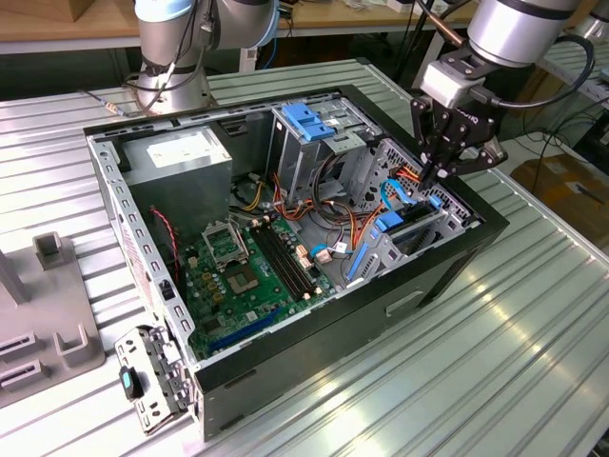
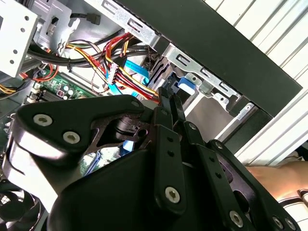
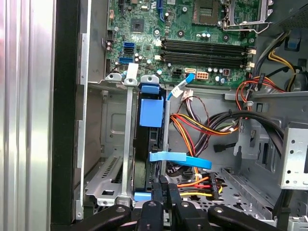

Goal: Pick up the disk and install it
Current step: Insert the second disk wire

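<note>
- One open case (image 1: 447, 276) lies on its side on the ribbed table (image 1: 533, 362); inside are one green board (image 1: 252, 276), one grey supply box (image 1: 181, 157) at the far left of the exterior view, and two blue carriers – a bare one (image 1: 309, 119) on the far cage and the one around the disk (image 1: 395, 228).
- One gripper (image 1: 440, 171) hangs over the case's right end in the exterior view; in both wrist views its two fingers (image 3: 164, 192) stand together with almost no gap – something thin most likely lies between them.
- The disk (image 3: 151, 130) stands on edge in the bay by the case's right wall, its blue frame showing; the fingertips sit just at its right end, by the blue flat cable (image 3: 180, 159). Whether they touch it I cannot tell.
- One hand (image 2: 276, 180) rests outside the case in the second wrist view.
</note>
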Robot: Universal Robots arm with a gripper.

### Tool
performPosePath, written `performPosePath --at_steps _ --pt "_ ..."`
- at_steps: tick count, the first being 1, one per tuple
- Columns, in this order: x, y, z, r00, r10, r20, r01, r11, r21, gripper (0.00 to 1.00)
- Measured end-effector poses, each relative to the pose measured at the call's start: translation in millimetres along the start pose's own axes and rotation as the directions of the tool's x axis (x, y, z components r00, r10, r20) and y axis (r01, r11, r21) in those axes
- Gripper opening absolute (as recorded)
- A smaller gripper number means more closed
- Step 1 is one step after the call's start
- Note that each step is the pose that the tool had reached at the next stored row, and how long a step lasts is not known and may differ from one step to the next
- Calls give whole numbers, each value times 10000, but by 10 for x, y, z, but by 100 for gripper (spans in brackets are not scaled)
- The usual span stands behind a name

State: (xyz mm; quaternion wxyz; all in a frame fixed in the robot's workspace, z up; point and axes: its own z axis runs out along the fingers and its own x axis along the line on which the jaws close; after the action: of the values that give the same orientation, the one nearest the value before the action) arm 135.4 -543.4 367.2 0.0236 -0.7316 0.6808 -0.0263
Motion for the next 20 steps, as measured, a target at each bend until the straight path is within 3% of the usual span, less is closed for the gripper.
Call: performPosePath --at_steps 6,9,13,20 --pt "1 1 14 10000 0 6 0 10000 9 16" --pt "14 4 33 9996 300 -15 -300 9996 7 16" --pt "46 10 59 9995 307 49 -307 9995 10 16" --pt "46 11 64 9995 307 53 -307 9995 10 16"
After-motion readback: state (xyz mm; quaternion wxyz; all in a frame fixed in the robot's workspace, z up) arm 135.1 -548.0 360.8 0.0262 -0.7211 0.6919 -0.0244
